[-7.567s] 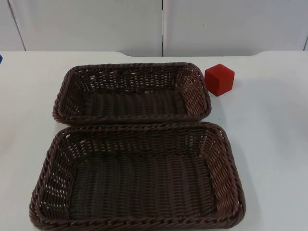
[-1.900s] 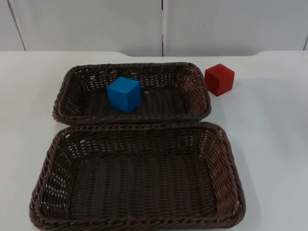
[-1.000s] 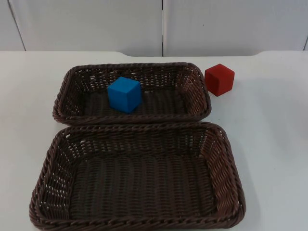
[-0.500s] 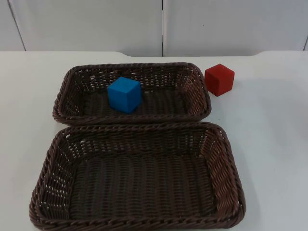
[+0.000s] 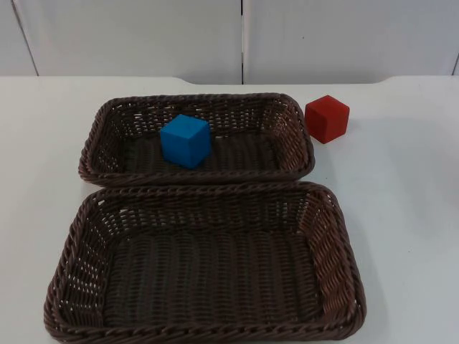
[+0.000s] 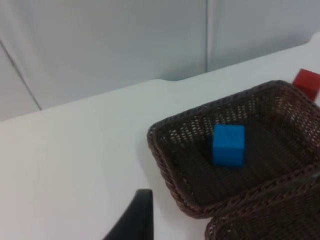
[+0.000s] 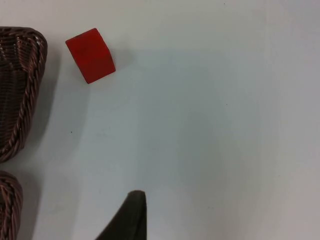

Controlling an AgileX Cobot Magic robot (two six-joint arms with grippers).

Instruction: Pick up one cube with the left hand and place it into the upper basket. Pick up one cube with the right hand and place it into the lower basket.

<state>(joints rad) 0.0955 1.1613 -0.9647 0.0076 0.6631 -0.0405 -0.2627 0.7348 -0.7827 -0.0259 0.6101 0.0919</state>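
Risk now sits mostly with the red cube (image 5: 327, 119), which lies on the white table (image 5: 401, 215) just beside the far right corner of the upper basket (image 5: 197, 136), close to the woven wall but apart from it. If the right gripper (image 7: 131, 217) comes down with one finger on the basket side, I judge that finger may hit the rim and push the basket, or push the cube aside. The cube also lies turned at an angle in the right wrist view, so jaws not lined up with its flat faces could let it twist out. On the way to the lower basket (image 5: 204, 261), which stands just in front of the upper basket with the two rims almost touching, a low carry could catch the near wall of the upper basket.

The blue cube (image 5: 186, 140) rests inside the upper basket, left of its middle, so the left half of the task looks done. The left gripper (image 6: 132, 217) hangs over bare table beyond the upper basket's left end; the right gripper hangs over bare table to the right of the upper basket, well apart from the red cube. For both I cannot tell if the fingers are apart or together, since one fingertip alone is visible.

Compared with the earliest frame, the blue cube is new in the upper basket; the red cube and both baskets have not moved.
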